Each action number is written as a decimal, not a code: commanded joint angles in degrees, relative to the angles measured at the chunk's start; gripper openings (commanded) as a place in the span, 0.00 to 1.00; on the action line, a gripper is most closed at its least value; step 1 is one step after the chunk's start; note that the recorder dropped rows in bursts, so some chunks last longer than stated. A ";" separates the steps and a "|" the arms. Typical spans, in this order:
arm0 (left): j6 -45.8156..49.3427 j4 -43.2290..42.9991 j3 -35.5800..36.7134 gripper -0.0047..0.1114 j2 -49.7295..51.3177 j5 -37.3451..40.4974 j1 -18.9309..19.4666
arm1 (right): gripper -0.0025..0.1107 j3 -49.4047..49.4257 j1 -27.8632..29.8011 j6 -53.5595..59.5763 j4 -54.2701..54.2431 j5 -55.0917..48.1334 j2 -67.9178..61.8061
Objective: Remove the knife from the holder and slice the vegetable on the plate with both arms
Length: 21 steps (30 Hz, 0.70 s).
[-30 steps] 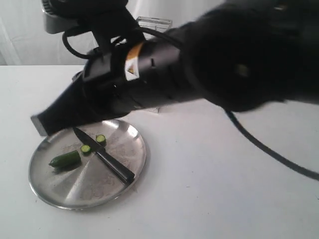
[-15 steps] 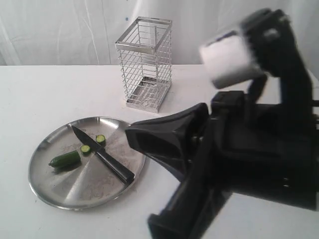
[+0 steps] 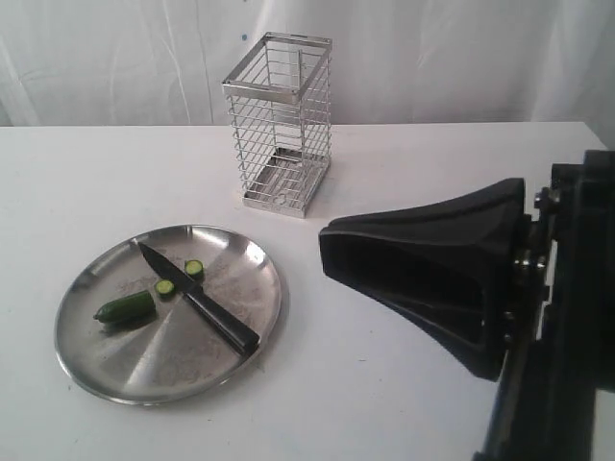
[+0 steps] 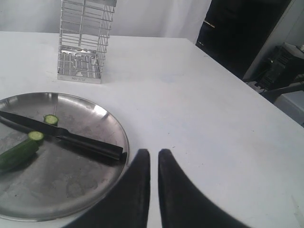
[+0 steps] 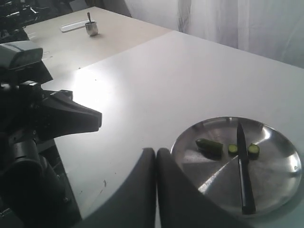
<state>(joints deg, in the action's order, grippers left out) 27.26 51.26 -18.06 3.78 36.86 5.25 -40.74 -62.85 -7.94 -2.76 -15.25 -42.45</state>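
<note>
White tabletop (image 3: 404, 173) under everything. A black robot arm with a wedge-shaped gripper (image 3: 432, 269) fills the right of my exterior view. I can see its closed fingers there.

Round brushed-steel plate with a raised rim (image 3: 144, 370): its rim sits close ahead of the left fingers and off to one side. It is also just ahead of the right fingers, again off to one side.

Tall square wire basket holder with a flat steel rim (image 3: 281, 125): upright, well beyond the plate as seen from the left fingers, not touching it.

Slim all-black knife (image 3: 197, 300): out of the holder and lying flat on the plate. The handle end is at the plate rim nearest the left fingertips, and the tip points away from them.

Dark green cucumber-like vegetable stub (image 3: 126, 307): on the plate, on the near side of the knife as seen from the left fingers. One cut slice (image 3: 166, 287) sits just beside its cut end and against the blade. A second slice (image 3: 194, 269) lies across the blade from it.

Left gripper (image 4: 154, 154): fingers (image 4: 137, 190) nearly together with a thin gap showing table through it. It grips nothing and hangs above the table, clear of the plate.

Right gripper (image 5: 156, 152): fingers (image 5: 142, 190) clenched together, nothing in them.
</note>
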 commanded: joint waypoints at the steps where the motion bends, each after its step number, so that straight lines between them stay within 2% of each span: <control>1: -0.32 0.98 0.19 0.15 -0.44 0.44 0.07 | 0.02 0.20 0.02 1.08 2.07 2.04 1.47; 3: -0.32 0.98 0.19 0.15 -0.44 0.44 0.07 | 0.02 0.47 1.95 5.45 5.93 1.80 2.99; 5: -0.32 0.86 0.19 0.15 -0.44 0.33 0.07 | 0.02 2.29 6.55 9.41 5.66 2.86 3.89; 10: -0.32 0.74 0.19 0.15 -0.44 0.33 0.07 | 0.02 13.91 23.02 9.05 1.77 11.00 6.94; 14: -0.32 0.46 0.19 0.15 -0.44 0.33 0.07 | 0.02 25.10 33.75 7.94 -0.35 16.69 13.83; 21: -0.32 -0.62 0.19 0.15 -0.44 0.33 0.07 | 0.02 36.16 42.25 6.77 -0.46 10.49 31.04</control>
<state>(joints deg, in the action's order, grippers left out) 27.26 50.72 -17.84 3.78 36.86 5.25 -7.29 -23.10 -0.36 -2.83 -2.54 -16.41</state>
